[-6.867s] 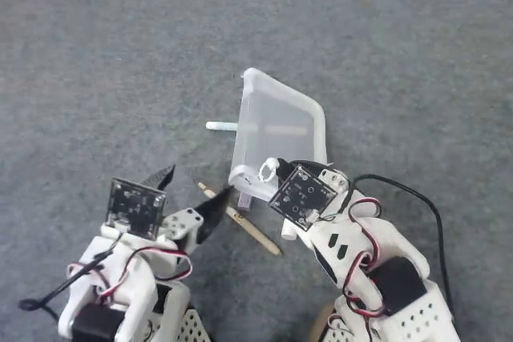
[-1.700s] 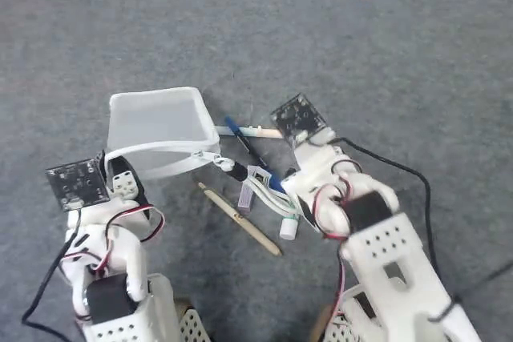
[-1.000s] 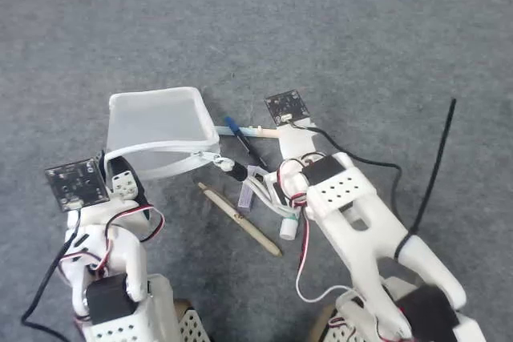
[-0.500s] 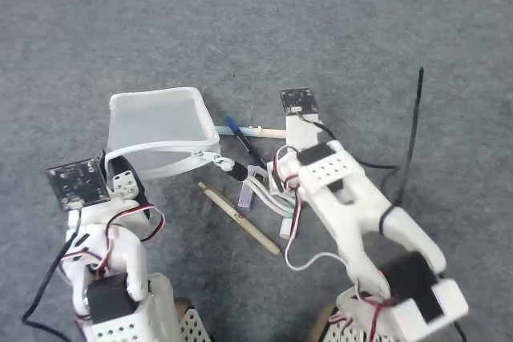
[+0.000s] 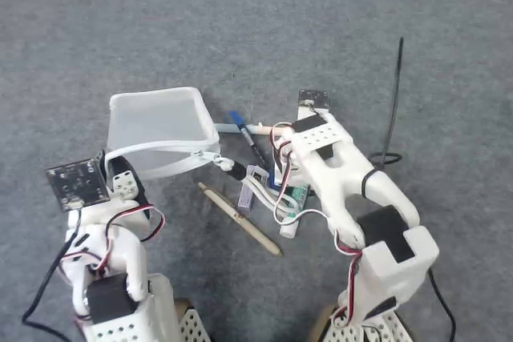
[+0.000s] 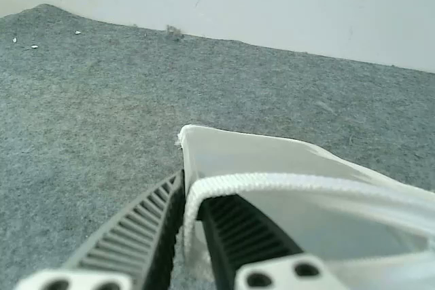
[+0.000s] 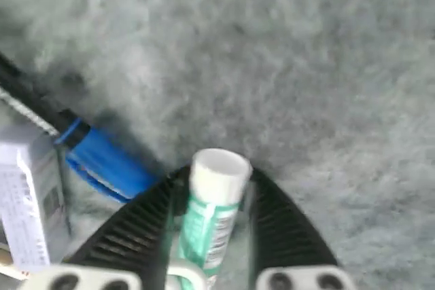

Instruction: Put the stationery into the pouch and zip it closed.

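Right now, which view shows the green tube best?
The right wrist view: the tube is close up at the right gripper, with its white cap and green label plain. The high view shows its cap end and a strip of label, the rest under the right arm.

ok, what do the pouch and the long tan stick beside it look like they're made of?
Pouch: likely soft translucent plastic, frosted white. Its walls look milky and half see-through, and its rim is woven white tape.
Tan stick: probably wood or bamboo, matte. It has an even tan colour and no shine, though painted plastic can't be ruled out.
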`<state>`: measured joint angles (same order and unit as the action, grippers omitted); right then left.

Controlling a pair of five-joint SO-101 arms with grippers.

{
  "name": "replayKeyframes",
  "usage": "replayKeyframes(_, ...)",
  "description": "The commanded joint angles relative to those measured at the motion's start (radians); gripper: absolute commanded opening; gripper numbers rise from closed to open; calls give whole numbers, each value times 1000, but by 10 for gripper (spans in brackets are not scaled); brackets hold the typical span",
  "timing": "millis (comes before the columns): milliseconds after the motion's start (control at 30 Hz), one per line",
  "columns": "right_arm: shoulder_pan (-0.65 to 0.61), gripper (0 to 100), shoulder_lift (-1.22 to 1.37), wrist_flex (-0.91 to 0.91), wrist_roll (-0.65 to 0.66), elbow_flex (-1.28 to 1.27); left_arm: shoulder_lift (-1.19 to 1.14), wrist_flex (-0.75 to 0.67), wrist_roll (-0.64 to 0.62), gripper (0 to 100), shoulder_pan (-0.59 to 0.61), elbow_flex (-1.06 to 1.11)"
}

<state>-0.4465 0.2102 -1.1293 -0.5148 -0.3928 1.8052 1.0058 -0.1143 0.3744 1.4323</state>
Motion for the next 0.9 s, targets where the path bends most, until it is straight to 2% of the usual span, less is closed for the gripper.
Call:
replayKeyframes(0,10,13,-35,-21,-8,58,17,-12,-12,12,2,-62)
replayKeyframes(467,10,6,-211,-54,-8,54,17,-12,-12,12,2,-62)
replayKeyframes(867,8,6,-521,-59,-8,-29,17,-6,-11,15,-3,-73)
